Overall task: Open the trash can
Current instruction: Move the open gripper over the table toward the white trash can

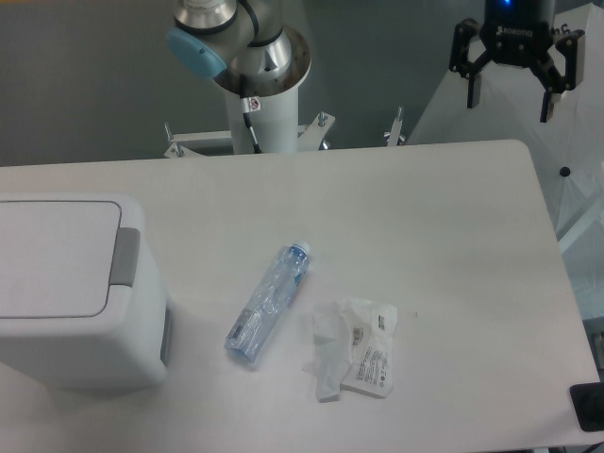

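The claw (511, 96) is hanging in the air beyond the far right corner of the tabletop (453, 217), its two black fingers (470, 90) spread apart and pointing downward, gripping nothing. It is sitting well apart from the trash can (80, 293), on the opposite side of the scene. The arm's white mounting column (266, 113) is standing behind the far edge of the tabletop, farther back than the trash can and to its right, with a light blue joint cap (195, 49) showing at the top.

The trash can is resting at the left edge of the tabletop, partly cut off by the picture border. Its flat white lid (52, 255) is lying closed, and the grey push tab (125, 257) is sitting along the lid's right side, facing the middle of the tabletop.

A clear plastic water bottle (269, 302) is lying on its side just to the right of the trash can, not touching it, its blue-capped end pointing away from the viewer. A crumpled transparent wrapper with a printed label (357, 347) is lying farther right of the trash can, beyond the bottle and near it.
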`<state>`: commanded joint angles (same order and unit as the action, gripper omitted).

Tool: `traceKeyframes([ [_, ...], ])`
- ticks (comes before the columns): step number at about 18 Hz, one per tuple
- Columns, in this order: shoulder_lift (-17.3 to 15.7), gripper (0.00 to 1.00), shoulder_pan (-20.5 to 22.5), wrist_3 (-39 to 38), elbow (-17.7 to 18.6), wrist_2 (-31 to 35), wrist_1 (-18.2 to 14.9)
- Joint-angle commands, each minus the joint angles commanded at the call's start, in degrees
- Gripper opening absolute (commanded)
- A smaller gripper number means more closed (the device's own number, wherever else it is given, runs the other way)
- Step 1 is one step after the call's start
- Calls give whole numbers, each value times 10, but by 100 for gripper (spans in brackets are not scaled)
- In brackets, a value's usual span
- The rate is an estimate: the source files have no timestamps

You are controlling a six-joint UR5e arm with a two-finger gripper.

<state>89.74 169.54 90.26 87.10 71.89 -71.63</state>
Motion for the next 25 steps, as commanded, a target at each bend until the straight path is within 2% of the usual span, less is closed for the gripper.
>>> traceKeyframes([
  [6, -1, 100, -6, -18, -2, -7, -1],
  [15, 0, 100, -126, -270, -5, -9, 22],
  [21, 13, 100, -220, -523, -4, -10, 111],
  [25, 25, 100, -276, -663, -4, -11, 139],
])
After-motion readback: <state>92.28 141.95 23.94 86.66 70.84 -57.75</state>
